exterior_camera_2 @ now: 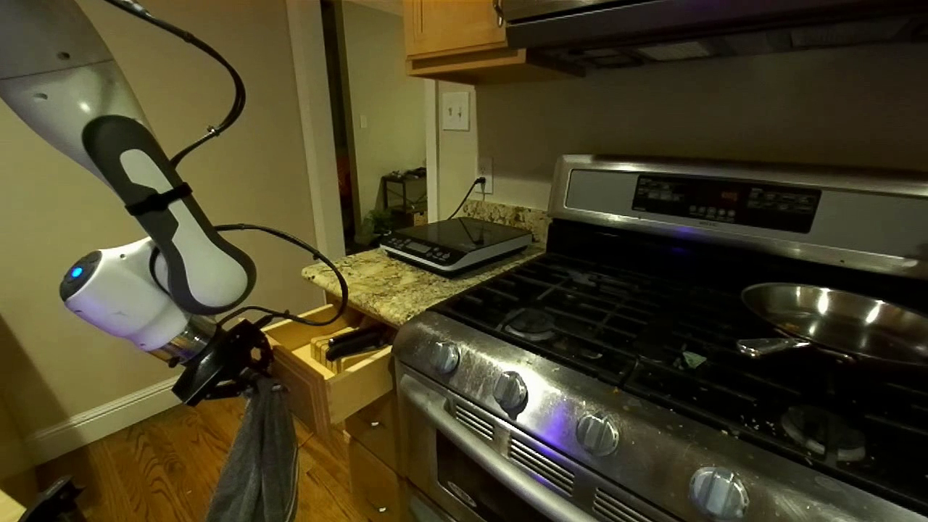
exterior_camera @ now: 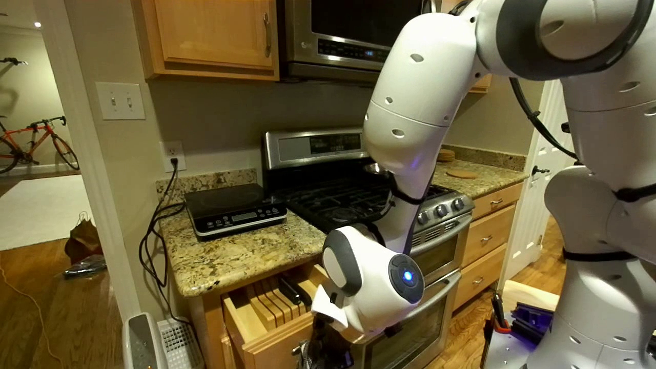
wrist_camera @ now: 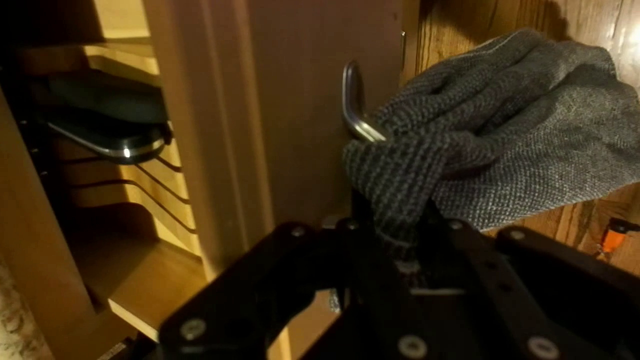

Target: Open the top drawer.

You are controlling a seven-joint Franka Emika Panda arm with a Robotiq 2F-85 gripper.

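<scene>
Wrist view: drawer lies on the 9-to-11 o'clock side of the gripper, its front running long from 12 to 6. The handle pokes out of the towel at 11 o'clock from the fingers. These look clamped on the towel; can't tell whether the handle's hidden end is in the grip too. Outward slide points to 3 o'clock here, so any further pull should run that way, square across the front.

In an exterior view the drawer stands partway out from under the counter, at 10 o'clock from the gripper. Honey oak, short wide front, grooved near the top edge, paler box behind. Inside, a slotted block, dark-handled knives at its 2 o'clock. How far along the opening is can't be judged; full travel not readable. Likely trouble: towel slipping through the handle, pull lost.
</scene>
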